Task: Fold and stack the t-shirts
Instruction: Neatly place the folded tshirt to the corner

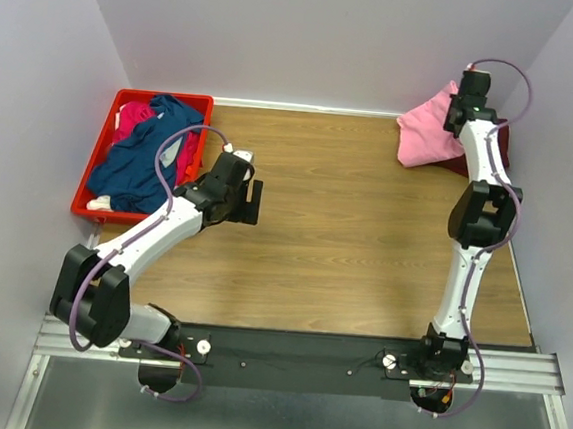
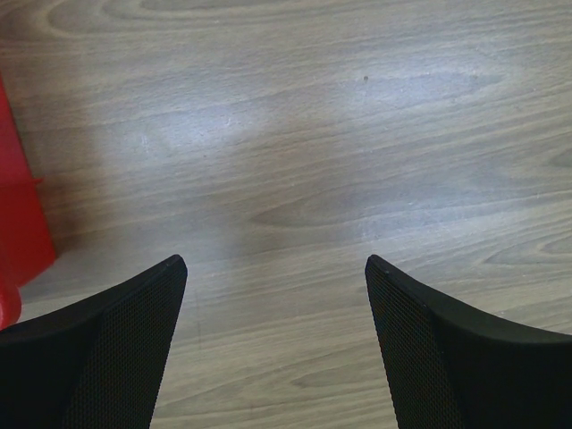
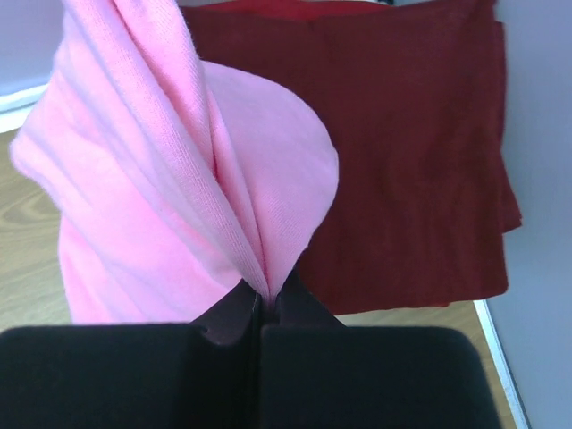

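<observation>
The light pink t-shirt (image 1: 426, 136) hangs bunched at the far right corner, pinched in my right gripper (image 1: 463, 112), which is shut on it; in the right wrist view the pink cloth (image 3: 170, 197) rises from the gripper (image 3: 265, 299). Under it lies the folded dark maroon t-shirt (image 3: 420, 170), also seen in the top view (image 1: 504, 149). The navy blue t-shirt (image 1: 149, 157) and the magenta t-shirt (image 1: 134, 119) lie crumpled in the red crate. My left gripper (image 1: 253, 202) is open and empty over bare table, its fingers (image 2: 107, 340) wide apart.
The red plastic crate (image 1: 93, 157) stands at the far left, its corner showing in the left wrist view (image 2: 22, 223). Grey walls close in the back and both sides. The wooden table (image 1: 345, 230) lies between the arms.
</observation>
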`<control>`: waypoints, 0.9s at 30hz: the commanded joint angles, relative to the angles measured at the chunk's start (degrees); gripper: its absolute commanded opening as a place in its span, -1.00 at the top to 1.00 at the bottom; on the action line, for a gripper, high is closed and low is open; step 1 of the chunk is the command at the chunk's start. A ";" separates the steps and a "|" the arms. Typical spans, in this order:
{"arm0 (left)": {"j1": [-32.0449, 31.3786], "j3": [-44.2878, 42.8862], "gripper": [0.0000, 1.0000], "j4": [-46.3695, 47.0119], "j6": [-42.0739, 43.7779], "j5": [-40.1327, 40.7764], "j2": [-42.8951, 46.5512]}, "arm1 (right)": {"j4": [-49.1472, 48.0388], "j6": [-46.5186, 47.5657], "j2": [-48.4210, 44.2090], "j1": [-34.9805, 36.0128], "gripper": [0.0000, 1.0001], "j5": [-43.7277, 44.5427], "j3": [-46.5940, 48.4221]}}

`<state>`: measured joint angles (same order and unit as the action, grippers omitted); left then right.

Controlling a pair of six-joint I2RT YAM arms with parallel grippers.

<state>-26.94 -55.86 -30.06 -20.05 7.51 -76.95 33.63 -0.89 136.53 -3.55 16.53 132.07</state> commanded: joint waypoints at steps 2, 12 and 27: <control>0.40 -2.59 -0.78 -1.05 -0.25 -2.41 -2.59 | -0.84 -4.30 -0.30 -4.62 0.99 -4.93 2.67; 0.40 -3.65 -0.78 -0.35 -0.42 -2.50 -4.61 | -8.57 -11.15 2.42 -11.56 0.99 -9.94 -0.59; 0.40 -3.56 -0.78 0.09 -3.41 -3.99 -5.76 | -12.88 -18.71 5.95 -14.38 0.44 -4.07 -6.64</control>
<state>-26.72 -58.46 -30.13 -22.00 5.28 -82.32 22.70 -18.00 143.11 -17.19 8.34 127.52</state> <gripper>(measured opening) 0.889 0.252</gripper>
